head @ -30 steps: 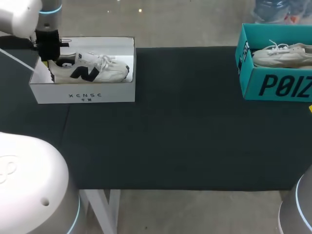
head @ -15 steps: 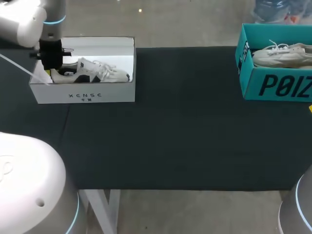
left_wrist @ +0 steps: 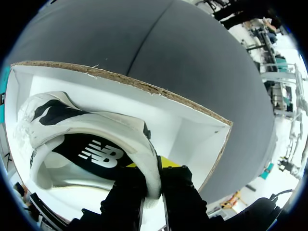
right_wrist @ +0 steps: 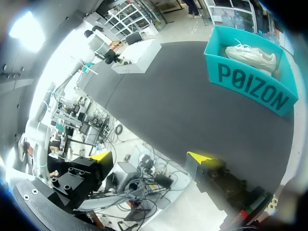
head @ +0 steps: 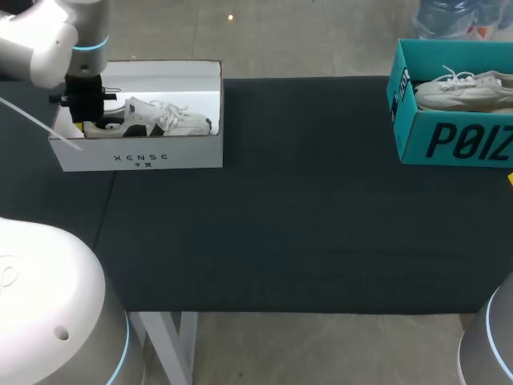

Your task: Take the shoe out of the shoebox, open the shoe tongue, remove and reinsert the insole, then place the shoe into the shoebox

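Left gripper point(left_wrist: 153, 179) is pinched shut on the heel wall of the shoe point(left_wrist: 91, 144). Shoe sits low inside the white box point(head: 140, 154), long axis along the box, toe pointing away from the fingers. Right gripper point(right_wrist: 151, 157) is wide open, empty and well apart, so the left arm is nearer.
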Tool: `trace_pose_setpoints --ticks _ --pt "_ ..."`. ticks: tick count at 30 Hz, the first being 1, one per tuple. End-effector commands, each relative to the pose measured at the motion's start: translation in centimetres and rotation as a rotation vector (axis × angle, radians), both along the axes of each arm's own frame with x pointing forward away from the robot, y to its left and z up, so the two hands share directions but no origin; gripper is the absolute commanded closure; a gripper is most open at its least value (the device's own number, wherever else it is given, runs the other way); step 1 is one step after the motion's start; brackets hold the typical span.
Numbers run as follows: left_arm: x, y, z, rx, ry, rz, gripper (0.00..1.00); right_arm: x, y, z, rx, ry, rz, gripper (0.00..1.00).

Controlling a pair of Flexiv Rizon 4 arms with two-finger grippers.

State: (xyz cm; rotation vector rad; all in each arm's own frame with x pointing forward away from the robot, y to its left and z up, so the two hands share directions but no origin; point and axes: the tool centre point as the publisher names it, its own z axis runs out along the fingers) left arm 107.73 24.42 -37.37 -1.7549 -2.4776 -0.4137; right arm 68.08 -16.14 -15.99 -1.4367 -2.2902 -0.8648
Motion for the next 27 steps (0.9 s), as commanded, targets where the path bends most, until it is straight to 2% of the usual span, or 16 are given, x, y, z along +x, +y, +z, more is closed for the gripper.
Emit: trace_pose_setpoints --ticks 1,6,7,8,9,17,27 --pt "0.2 -0.2 -0.1 0.002 -0.011 -0.001 1.0 0.0 0.0 0.0 -0.001 0.001 0.0 0.0" --pt "0.4 -0.3 0.1 0.01 -0.031 -0.003 1.0 0.0 0.0 0.0 -0.001 0.001 0.0 0.0" --pt "0.5 -0.3 0.2 0.013 -0.034 -0.008 0.95 0.0 0.0 0.0 -0.001 0.001 0.0 0.0" --pt "0.4 -0.3 0.3 0.015 -0.035 -0.011 0.38 0.0 0.0 0.0 -0.001 0.001 0.0 0.0" --pt "0.3 -0.4 0.4 0.007 -0.04 -0.006 0.0 0.0 0.0 0.0 -0.001 0.001 0.0 0.0" --pt "0.2 -0.2 3.0 -0.051 -0.033 0.011 0.0 0.0 0.0 0.0 -0.001 0.001 0.0 0.0" --pt "-0.9 -0.9 8.0 -0.137 -0.038 0.003 0.0 0.0 0.0 0.0 -0.001 0.001 0.0 0.0"
